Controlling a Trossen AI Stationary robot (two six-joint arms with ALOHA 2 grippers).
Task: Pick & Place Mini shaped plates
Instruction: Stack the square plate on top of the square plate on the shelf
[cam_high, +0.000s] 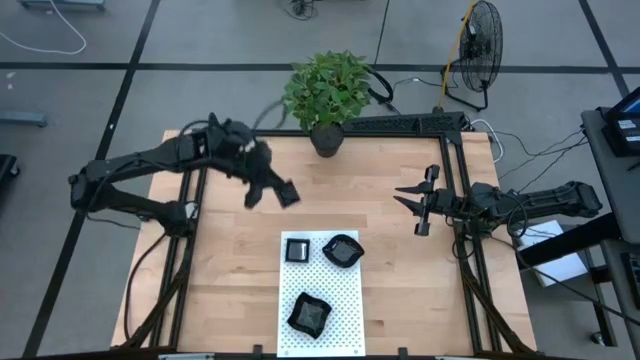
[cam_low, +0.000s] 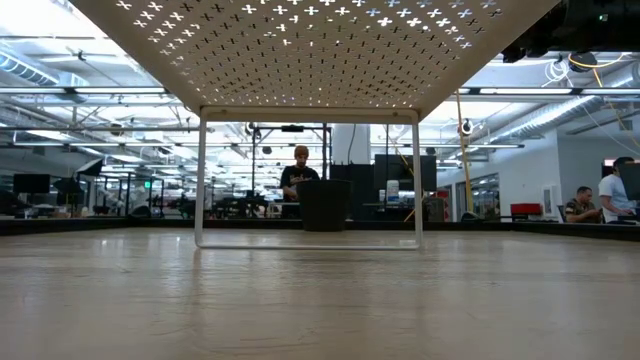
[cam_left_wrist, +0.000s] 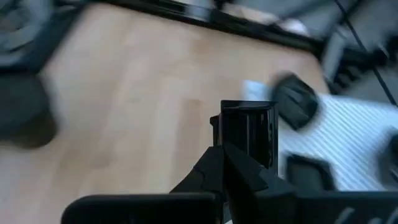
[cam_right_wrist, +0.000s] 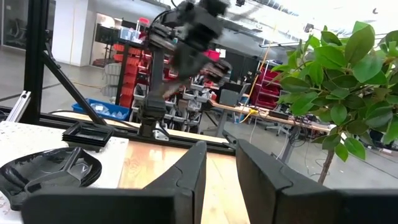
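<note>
My left gripper (cam_high: 272, 190) hangs over the table's left half, left of the far end of the white dotted mat (cam_high: 345, 300), and is shut on a square black mini plate (cam_high: 287, 194). On the mat rest a square plate (cam_high: 298, 249), a rounded plate (cam_high: 342, 250) and an irregular plate (cam_high: 309, 313), each on its base. My right gripper (cam_high: 410, 200) waits over the table's right side, open with nothing between its fingers (cam_right_wrist: 186, 174). The low view shows part of my right gripper at its top right, but not my left gripper. My left gripper pinches the square plate by its near edge (cam_left_wrist: 244, 154) between its two shut fingers (cam_left_wrist: 211, 171). The fingers slant down from the table's far left. The plate sticks out beyond the fingertips, lifted clear of the table.
A potted plant (cam_high: 328, 95) stands at the middle of the far edge. Black frame rails (cam_high: 458, 160) run along the table's far right corner and sides. Bare wood lies between the mat and both arms.
</note>
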